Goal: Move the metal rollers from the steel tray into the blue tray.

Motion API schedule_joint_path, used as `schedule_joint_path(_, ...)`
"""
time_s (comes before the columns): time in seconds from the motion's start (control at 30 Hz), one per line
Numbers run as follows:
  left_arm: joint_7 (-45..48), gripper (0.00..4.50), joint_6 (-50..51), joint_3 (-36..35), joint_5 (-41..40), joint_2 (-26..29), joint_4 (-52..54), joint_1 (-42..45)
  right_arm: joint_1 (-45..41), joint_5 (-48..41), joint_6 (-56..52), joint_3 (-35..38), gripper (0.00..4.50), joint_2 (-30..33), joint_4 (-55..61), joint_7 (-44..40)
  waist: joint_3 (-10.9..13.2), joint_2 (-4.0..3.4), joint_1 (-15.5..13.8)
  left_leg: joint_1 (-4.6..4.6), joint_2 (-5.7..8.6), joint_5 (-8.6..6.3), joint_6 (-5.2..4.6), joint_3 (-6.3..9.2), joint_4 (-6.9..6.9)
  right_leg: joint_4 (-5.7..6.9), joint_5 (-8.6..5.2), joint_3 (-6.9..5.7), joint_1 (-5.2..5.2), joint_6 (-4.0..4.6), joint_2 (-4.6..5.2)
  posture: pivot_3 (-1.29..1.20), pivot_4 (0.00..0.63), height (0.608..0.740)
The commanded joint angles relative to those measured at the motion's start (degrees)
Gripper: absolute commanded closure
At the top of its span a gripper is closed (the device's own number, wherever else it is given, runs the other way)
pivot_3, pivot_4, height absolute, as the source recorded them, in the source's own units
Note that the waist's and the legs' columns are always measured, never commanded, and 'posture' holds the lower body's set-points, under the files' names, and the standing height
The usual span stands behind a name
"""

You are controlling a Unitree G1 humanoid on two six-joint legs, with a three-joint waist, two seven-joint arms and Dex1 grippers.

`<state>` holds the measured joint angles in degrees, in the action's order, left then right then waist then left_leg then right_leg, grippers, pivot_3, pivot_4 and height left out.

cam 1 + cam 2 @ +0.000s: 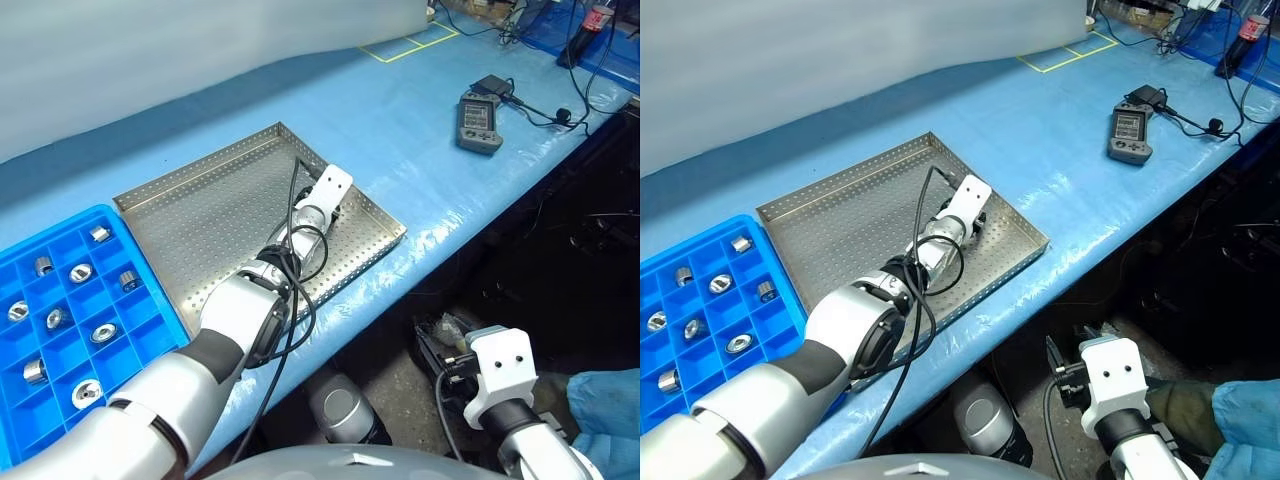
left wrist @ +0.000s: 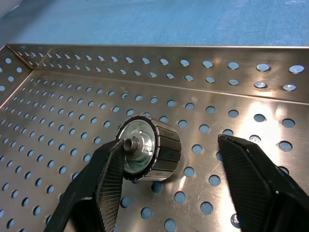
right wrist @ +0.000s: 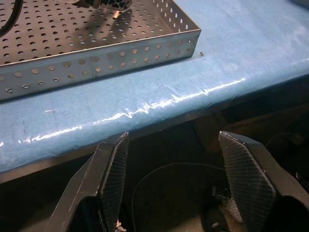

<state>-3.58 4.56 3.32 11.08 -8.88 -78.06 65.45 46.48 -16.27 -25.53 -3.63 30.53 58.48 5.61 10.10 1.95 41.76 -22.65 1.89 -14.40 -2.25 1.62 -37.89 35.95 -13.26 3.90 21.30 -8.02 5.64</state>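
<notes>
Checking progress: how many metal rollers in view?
10 metal rollers. Nine sit in blue tray compartments; one lies in the steel tray between the open left pincer's fingers. Others may be hidden.

Blue-covered bench (image 1: 420,130) w/ yellow tape square (image 1: 408,42) near far edge. Grey handheld controller (image 1: 479,121) lay flat on bench, black cable (image 1: 530,108) attached, adapter (image 1: 492,86) just beside. Bottle w/ red label (image 1: 598,17) stood upright at far right.

The bright blue gridded plastic tray (image 1: 150,325) lies left of the large grey perforated steel tray (image 1: 210,205) on the surface (image 1: 400,130); small silver metal rollers (image 1: 82,272) sit in its compartments; one roller (image 2: 149,154) lies in the steel tray.
</notes>
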Motion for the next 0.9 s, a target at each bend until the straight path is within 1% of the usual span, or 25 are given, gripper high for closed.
schedule_joint_path(0.03,1.0,1.67,-0.1,0.2,-0.1,-6.1,0.5,-2.9,0.5,0.2,0.9,0.2,1.34,-0.1,1.5,0.7,-0.1,-0.06,0.0,0.0,0.0,0.0,0.0,0.0,0.0,0.0,0.0,0.0,0.0,0.0,0.0,-0.73,0.15,0.74)
schedule_joint_path(0.07,0.9,1.96,-0.1,0.3,0.0,-6.0,0.5,-2.9,0.4,0.3,0.8,0.1,1.34,-0.1,1.5,0.7,-0.1,-0.07,0.0,0.0,0.0,0.0,0.0,0.0,0.0,0.0,0.0,0.0,-0.01,0.0,0.0,-0.73,0.15,0.74)
schedule_joint_path(0.43,1.9,1.96,-1.5,-0.5,-1.0,-5.9,0.7,-2.7,-1.1,0.0,-0.4,0.4,1.34,0.6,1.5,0.5,-0.1,-0.07,0.0,0.06,0.0,0.0,0.0,0.01,0.0,-0.02,0.01,-0.01,-0.09,-0.01,0.0,-0.71,0.15,0.74)
schedule_joint_path(0.53,2.4,2.52,-2.0,-0.8,-1.2,-5.8,0.8,-2.6,-1.2,0.0,-0.5,0.4,1.34,0.8,1.5,0.4,-0.1,-0.07,-0.1,0.06,0.0,0.0,0.0,0.01,0.0,-0.02,0.01,-0.01,-0.09,-0.01,0.0,-0.71,0.15,0.74)
schedule_joint_path(0.6,2.1,3.14,-2.0,-0.7,-1.1,-5.8,0.8,-2.6,-1.4,0.0,-0.7,0.4,1.34,0.9,1.5,0.4,-0.1,-0.07,-0.1,0.06,0.0,0.0,0.0,0.02,0.0,-0.02,0.01,-0.01,-0.09,-0.01,0.0,-0.7,0.15,0.74)
schedule_joint_path(0.8,3.0,3.18,-2.5,-1.2,-1.8,-5.8,1.0,-2.4,-2.1,0.0,-1.5,0.3,1.34,0.9,1.5,0.2,-0.1,-0.07,-0.2,0.05,0.0,0.0,0.0,0.02,-0.01,-0.03,0.01,-0.01,-0.09,-0.01,0.0,-0.69,0.15,0.74)
schedule_joint_path(0.9,3.8,3.18,-2.7,-2.6,-3.3,-5.5,1.2,-2.0,-2.9,0.2,-2.3,0.0,1.34,0.9,1.5,0.1,-0.1,-0.07,-0.3,0.06,0.0,0.0,0.0,0.02,0.0,-0.03,0.01,-0.02,-0.09,-0.01,0.0,-0.69,0.15,0.74)
